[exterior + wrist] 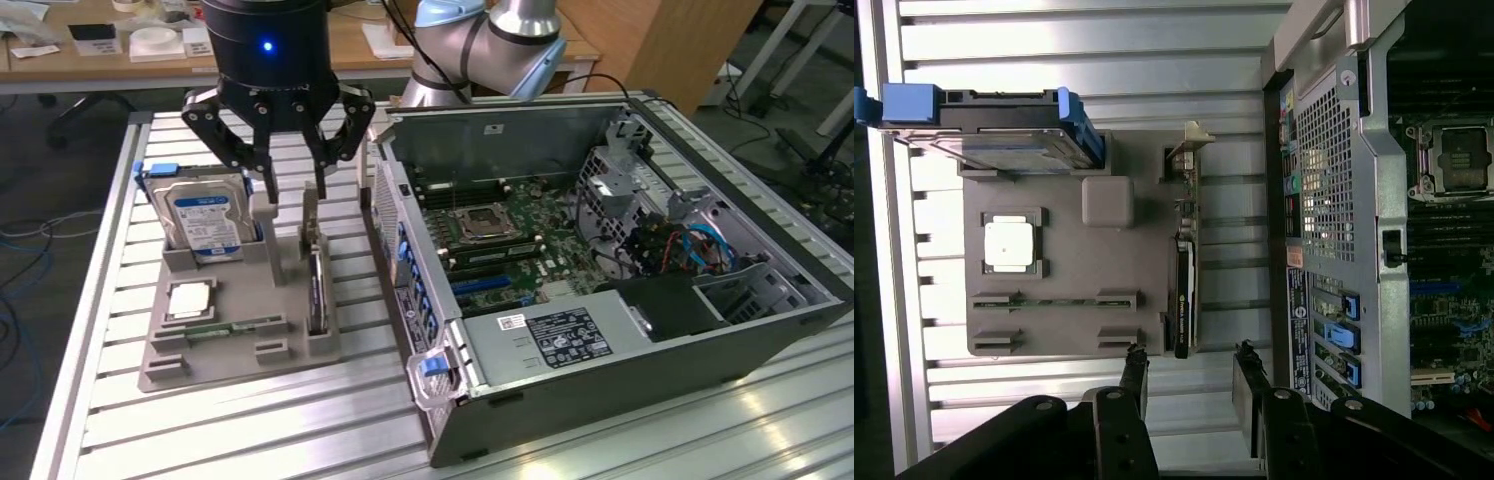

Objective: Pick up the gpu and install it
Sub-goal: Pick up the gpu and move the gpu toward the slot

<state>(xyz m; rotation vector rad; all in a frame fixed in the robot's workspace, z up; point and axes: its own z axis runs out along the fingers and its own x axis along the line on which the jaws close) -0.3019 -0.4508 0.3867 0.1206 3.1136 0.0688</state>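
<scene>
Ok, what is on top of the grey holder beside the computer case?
On the grey holder stand a hard drive and the gpu, on its edge. A silver chip lies flat, a RAM stick sits in a slot. The gpu's bottom edge is hidden in its slot.

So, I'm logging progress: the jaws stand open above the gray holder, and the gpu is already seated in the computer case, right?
No. The gpu is not in the computer case: the exterior view shows it standing on edge in the gray holder. The jaws do stand open above it.
</scene>
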